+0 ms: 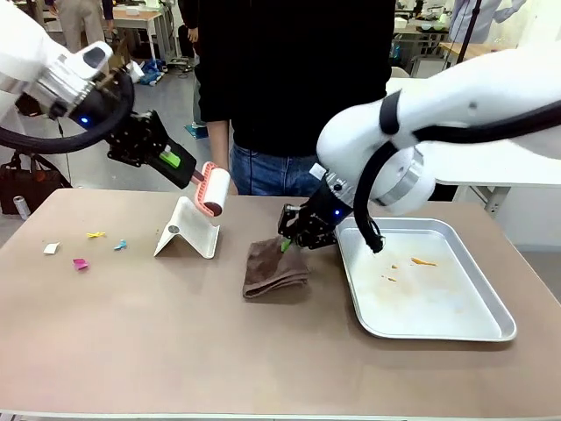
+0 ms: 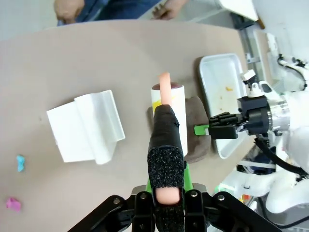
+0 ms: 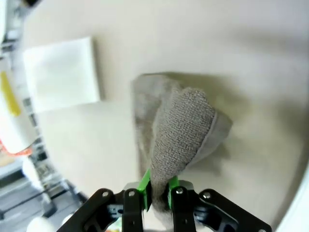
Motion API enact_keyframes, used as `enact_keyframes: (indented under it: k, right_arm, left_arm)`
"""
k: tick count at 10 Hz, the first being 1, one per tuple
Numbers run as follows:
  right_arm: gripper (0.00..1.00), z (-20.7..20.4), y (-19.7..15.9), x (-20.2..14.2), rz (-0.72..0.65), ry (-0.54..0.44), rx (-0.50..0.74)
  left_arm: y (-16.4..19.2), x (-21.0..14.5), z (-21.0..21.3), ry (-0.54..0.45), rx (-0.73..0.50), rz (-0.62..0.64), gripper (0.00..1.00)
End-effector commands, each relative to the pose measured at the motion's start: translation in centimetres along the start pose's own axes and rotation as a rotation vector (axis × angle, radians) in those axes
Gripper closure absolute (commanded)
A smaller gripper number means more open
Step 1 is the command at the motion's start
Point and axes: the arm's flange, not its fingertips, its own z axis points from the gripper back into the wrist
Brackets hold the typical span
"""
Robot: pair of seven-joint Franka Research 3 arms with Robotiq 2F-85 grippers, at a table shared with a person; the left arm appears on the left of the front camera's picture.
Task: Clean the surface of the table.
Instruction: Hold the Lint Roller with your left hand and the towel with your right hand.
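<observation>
The table (image 1: 175, 342) spreads across the whole near part of the scene, its brown top running from the near edge to the person (image 1: 289, 70) standing at the far side.

A brown cloth (image 1: 274, 267) lies folded near the middle of it. The right gripper (image 1: 289, 241) is down at the cloth's far right corner, its green-padded fingers pinched together on a raised fold of the fabric (image 3: 178, 125). Just right of the cloth sits a metal tray (image 1: 438, 303) with a few orange crumbs (image 1: 423, 261) in it.

Left of the cloth stands a white stand (image 1: 187, 230), shaped like a tent. The left gripper (image 1: 180, 164) hangs above the far left part of the table, its fingers clamped on the pinkish handle of a lint roller (image 1: 215, 191). The white roll is at the stand's upper edge; whether the two touch I cannot tell.

Well to the left lie small scraps (image 1: 80, 263) of paper: white, yellow, blue and pink.
</observation>
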Motion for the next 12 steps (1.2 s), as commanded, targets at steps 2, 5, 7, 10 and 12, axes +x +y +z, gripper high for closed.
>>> enact_keyframes:
  k: [2,5,7,10,12]
  right_arm:
    - [1.0,4.6,-6.0,-4.6,0.159,0.032,0.452]
    - [1.0,8.7,-10.0,-6.1,0.137,0.139,0.732]
    - [1.0,12.8,-14.9,-6.5,0.035,0.135,0.84]
    - [1.0,19.5,-21.3,-7.6,-0.085,0.071,1.008]
    - [1.0,23.2,-25.0,-8.9,-0.146,-0.021,1.039]
  left_arm:
    - [2.3,-3.9,5.0,-0.101,-0.181,0.013,1.0]
    - [5.7,-7.2,9.0,-0.082,-0.402,0.075,1.0]
    - [9.9,-9.4,12.4,-0.092,-0.465,0.122,1.0]
    - [17.3,-12.3,16.8,-0.044,-0.551,0.0,1.0]
    - [21.9,-14.3,18.1,-0.027,-0.542,-0.029,1.0]
